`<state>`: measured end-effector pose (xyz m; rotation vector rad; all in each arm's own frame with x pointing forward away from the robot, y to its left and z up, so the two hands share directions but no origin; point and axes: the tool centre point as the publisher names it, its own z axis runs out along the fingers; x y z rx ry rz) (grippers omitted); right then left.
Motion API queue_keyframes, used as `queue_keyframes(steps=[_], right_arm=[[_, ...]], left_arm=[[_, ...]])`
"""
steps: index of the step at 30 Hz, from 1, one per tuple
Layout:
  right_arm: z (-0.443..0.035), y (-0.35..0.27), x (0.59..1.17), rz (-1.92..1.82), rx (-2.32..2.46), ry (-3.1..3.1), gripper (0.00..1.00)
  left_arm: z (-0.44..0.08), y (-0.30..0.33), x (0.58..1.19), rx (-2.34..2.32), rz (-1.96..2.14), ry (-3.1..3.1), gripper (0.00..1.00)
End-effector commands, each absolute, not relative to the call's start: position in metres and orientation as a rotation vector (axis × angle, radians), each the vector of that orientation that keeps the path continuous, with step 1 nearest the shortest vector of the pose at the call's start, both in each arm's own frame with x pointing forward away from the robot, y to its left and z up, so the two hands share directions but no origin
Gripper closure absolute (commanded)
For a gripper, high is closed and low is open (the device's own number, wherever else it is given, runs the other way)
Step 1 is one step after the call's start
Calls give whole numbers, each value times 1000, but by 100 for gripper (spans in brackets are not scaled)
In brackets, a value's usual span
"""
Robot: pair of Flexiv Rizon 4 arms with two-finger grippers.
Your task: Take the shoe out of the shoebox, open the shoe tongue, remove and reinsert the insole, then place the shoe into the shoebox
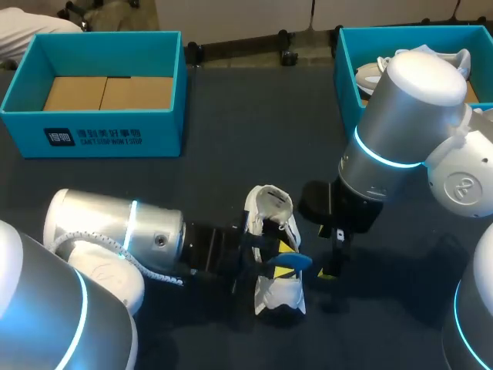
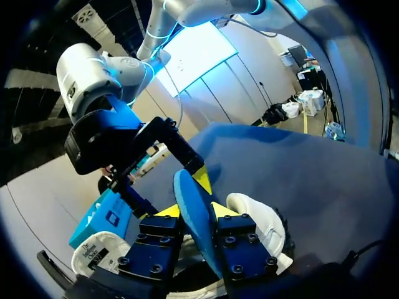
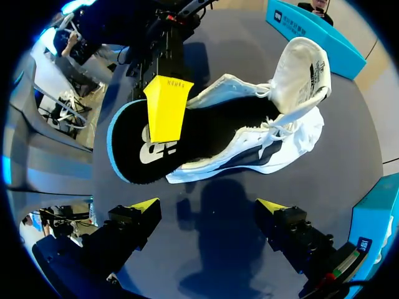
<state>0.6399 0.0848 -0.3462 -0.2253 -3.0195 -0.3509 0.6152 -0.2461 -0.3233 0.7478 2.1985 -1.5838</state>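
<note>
Fingers (image 2: 167,212) of the left gripper (image 2: 193,212) pinch the insole (image 2: 187,187) from both sides near its blue-edged outer end, while the right gripper (image 3: 207,205) hangs just beside the shoe (image 3: 299,128) with its fingers spread wide and nothing between them. The white shoe lies on the dark table (image 1: 231,100) between the two grippers, well apart from the empty shoebox (image 1: 92,139) at the far left and from a second box (image 1: 347,69) at the far right. Its tongue (image 3: 307,62) stands folded back, leaving the mouth open. The black-topped insole runs partly inside the shoe, with its wider end sticking out under the left gripper's yellow tip.

Whether the insole is on its way out or going back in cannot be told; either way, the step in hand looks to be the insole work, about midway through the task. Done well, it calls for a firm pinch and a travel line that follows the shoe's length, so the insole slides flat rather than buckling against the upper. The light shoe is likely to drag along with the insole, so the right gripper would do best to close on the toe end or press it down first. The tongue should remain clear of the opening.
</note>
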Motion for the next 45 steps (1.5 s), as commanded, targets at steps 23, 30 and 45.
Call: queue_keyframes(steps=[23, 30, 45], right_arm=[[-347, 85, 639, -353, -225, -3021, 0], [-347, 85, 639, -353, -225, -3021, 0], [-347, 85, 639, -353, -225, -3021, 0]], left_arm=[[-352, -233, 631, 953, -1322, 1954, 100], [-347, -237, 634, 929, -1320, 1943, 100], [-325, -237, 625, 813, -1531, 2038, 71]])
